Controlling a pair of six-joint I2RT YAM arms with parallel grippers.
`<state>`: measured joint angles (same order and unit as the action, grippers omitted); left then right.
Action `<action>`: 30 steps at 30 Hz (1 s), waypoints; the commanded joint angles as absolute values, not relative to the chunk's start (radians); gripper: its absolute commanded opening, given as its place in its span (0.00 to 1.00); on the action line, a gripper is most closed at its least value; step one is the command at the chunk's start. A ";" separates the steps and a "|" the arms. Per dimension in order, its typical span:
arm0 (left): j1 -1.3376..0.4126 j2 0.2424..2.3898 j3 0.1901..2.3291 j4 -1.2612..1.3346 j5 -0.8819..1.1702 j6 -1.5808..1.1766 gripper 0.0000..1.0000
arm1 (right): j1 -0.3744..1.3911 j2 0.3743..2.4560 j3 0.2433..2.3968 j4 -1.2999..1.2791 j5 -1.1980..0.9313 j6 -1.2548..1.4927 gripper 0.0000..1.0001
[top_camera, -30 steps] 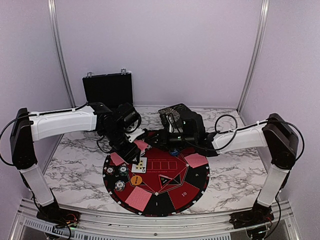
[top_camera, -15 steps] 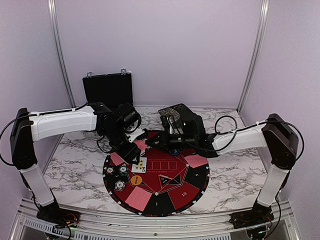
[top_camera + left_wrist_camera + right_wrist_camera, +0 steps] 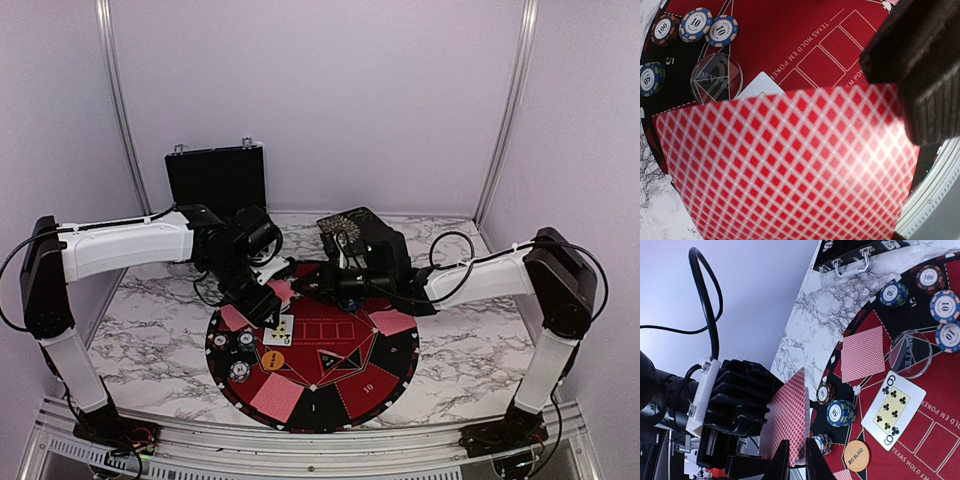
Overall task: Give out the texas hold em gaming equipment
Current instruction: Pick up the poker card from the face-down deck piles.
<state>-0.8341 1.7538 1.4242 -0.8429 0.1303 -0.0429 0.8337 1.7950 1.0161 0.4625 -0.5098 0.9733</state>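
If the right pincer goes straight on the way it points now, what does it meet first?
Most likely the red-backed card that the left pincer holds, just ahead of the right pincer.

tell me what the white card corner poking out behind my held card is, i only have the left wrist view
observer: It is a face-up six of clubs lying on the mat, beside the clear dealer button.
operator: is the right arm anywhere near my card
observer: Yes. The right gripper has its fingers on either side of one edge of the red-backed card. I cannot tell whether they pinch it.
operator: any other buttons out
observer: An orange big blind disc lies on the mat near the six.
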 commanded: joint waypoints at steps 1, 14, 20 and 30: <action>-0.832 1.757 1.457 -0.868 0.130 -0.036 0.34 | 0.842 1.796 1.017 0.497 -0.521 0.983 0.10; -0.832 1.755 1.455 -0.868 0.128 -0.035 0.34 | 0.841 1.808 1.017 0.506 -0.531 0.995 0.02; -0.833 1.754 1.454 -0.868 0.128 -0.034 0.34 | 0.829 1.803 1.007 0.524 -0.534 1.013 0.00; -0.832 1.751 1.450 -0.868 0.125 -0.035 0.34 | 0.796 1.763 0.966 0.588 -0.549 1.059 0.00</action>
